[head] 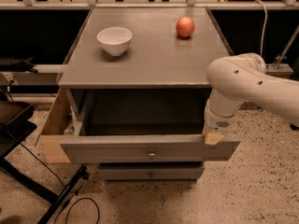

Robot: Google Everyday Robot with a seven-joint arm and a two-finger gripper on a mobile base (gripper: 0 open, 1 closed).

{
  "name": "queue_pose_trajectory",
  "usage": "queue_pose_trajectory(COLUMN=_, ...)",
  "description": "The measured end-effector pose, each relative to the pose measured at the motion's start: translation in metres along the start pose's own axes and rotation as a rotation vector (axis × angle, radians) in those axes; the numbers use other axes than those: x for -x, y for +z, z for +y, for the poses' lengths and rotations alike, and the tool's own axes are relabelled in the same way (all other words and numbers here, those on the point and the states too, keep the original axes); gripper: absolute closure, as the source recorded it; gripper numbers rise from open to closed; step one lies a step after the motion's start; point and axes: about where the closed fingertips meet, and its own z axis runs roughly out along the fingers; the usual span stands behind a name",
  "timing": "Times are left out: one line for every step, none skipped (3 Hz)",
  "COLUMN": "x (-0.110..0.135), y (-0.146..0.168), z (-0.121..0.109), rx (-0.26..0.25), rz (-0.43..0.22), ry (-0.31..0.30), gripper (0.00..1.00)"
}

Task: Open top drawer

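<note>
Grey wood, the top drawer (pixel 112 151) stands drawn well out toward the near side under the cabinet top (pixel 149 59), while the gripper (pixel 214 137) rests on the right end of its front's upper edge, probably hooked there to drag it, though open or closed I cannot tell.

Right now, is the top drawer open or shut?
Open: top drawer stands pulled out, dark inside showing. Claw sits at its front's right end.

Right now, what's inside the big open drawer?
Inside the top drawer only dark grey walls and floor show. The strip just behind its front panel is hidden, and the arm covers the right corner. The pincer sits at the front's right end.
</note>
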Motion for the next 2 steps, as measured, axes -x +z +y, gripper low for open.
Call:
queue_pose_trajectory(x=-0.0044, y=-0.0015, z=0.0117, rx=0.035, rz=-0.003, ry=0.003, gripper=1.0)
queue_pose_trajectory(x=-0.0043, y=-0.0015, z=0.0117, rx=0.035, rz=-0.003, ry=0.003, gripper=0.83)
